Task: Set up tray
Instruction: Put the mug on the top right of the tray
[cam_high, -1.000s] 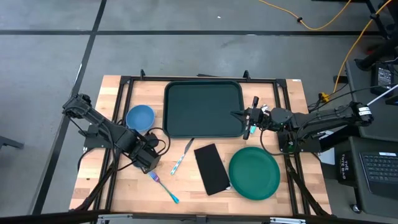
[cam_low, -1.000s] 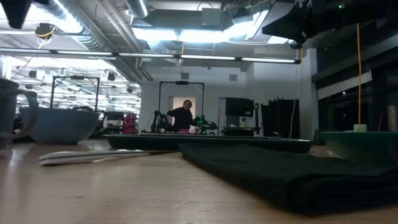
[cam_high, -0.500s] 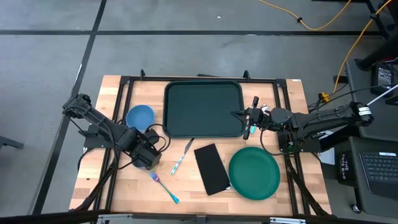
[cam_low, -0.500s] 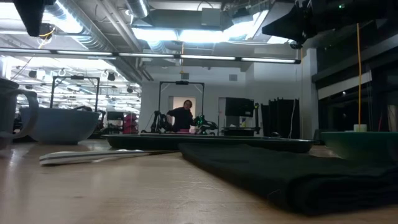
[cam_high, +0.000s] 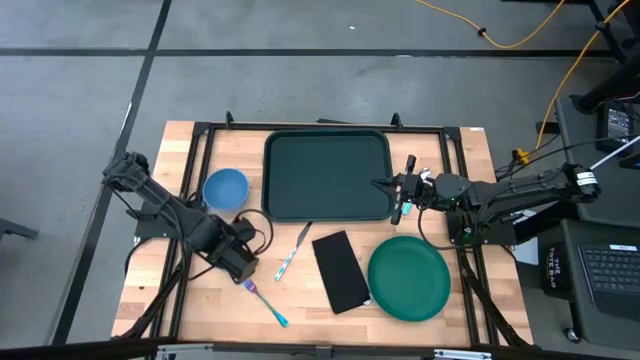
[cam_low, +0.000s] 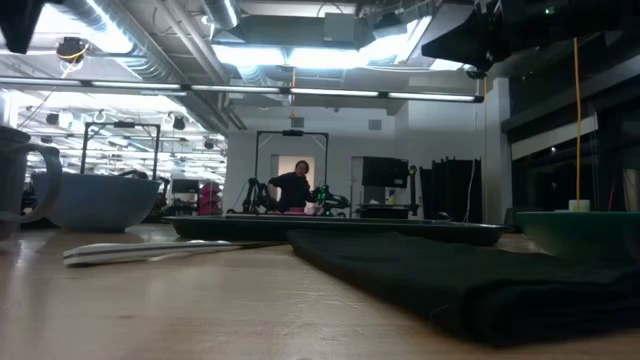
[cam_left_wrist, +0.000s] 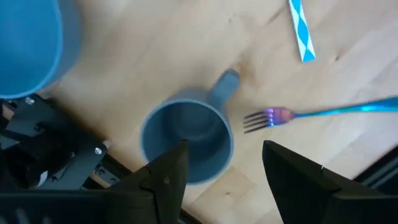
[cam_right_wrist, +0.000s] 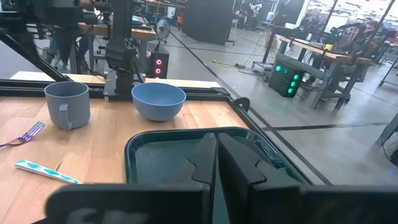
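The dark green tray (cam_high: 327, 175) lies flat at the table's far middle. A blue-grey mug (cam_left_wrist: 186, 140) stands upright on the wood near the left edge; it also shows in the low view (cam_low: 22, 185). My left gripper (cam_left_wrist: 227, 177) points down above it, open, with its fingers clear of the rim. In the high view this gripper (cam_high: 238, 262) hides the mug. My right gripper (cam_high: 385, 187) is shut and held level over the tray's right rim, holding nothing. The right wrist view shows its fingers (cam_right_wrist: 216, 162) closed together above the tray (cam_right_wrist: 161, 155).
A blue bowl (cam_high: 225, 188) stands left of the tray. A fork (cam_high: 263, 300) and a knife with a patterned handle (cam_high: 290, 255) lie near the mug. A black napkin (cam_high: 340, 270) and a round green plate (cam_high: 408, 278) lie at the near right.
My left gripper has opened above the mug, which stands on the table where it stood before. My right gripper has kept still.
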